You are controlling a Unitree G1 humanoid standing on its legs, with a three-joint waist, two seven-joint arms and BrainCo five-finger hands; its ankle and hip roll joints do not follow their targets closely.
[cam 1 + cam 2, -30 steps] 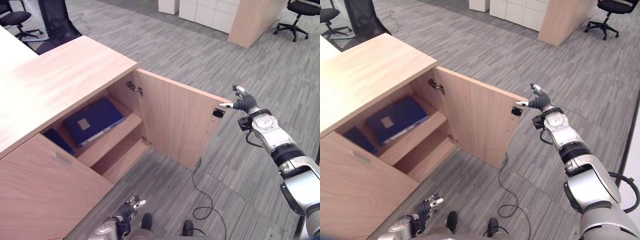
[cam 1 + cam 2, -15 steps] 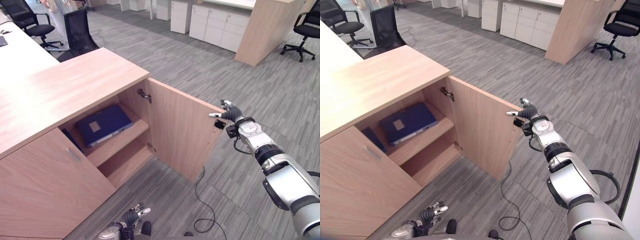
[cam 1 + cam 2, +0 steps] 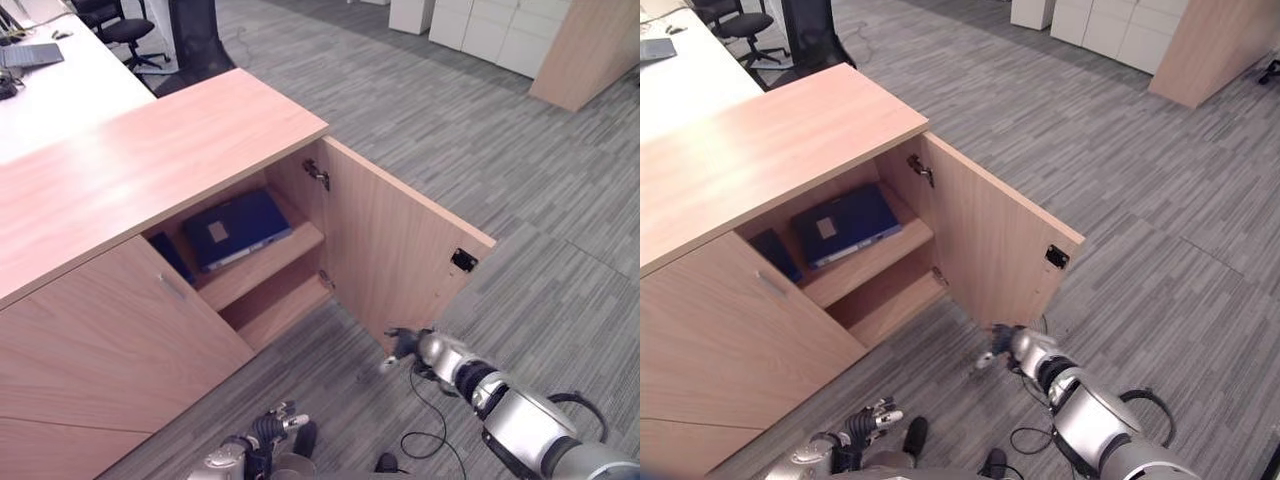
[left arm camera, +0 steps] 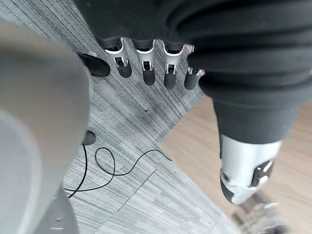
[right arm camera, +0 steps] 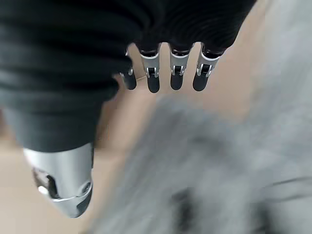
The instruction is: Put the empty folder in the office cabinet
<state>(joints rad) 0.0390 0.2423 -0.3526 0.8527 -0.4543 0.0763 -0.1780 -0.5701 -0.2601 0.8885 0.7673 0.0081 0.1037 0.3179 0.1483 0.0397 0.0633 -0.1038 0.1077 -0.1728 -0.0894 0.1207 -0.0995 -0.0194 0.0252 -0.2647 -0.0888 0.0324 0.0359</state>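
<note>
The blue folder point(image 3: 235, 229) already lies on the cabinet's point(image 3: 180, 300) upper shelf. Both my hands hang empty with relaxed fingers (right hand point(image 3: 405, 349) low beside the door point(image 3: 400, 250), left hand point(image 3: 265, 428) idle). Next, I'd swing that door shut.

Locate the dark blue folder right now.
The dark blue folder lies flat on the upper shelf of the light wooden cabinet, left of the open cabinet door in both eye views; neither hand holds it.

An office: grey carpet floor point(image 3: 520, 150), wooden cabinet point(image 3: 150, 170), swivel chair point(image 3: 125, 30), white drawer units point(image 3: 500, 35).
</note>
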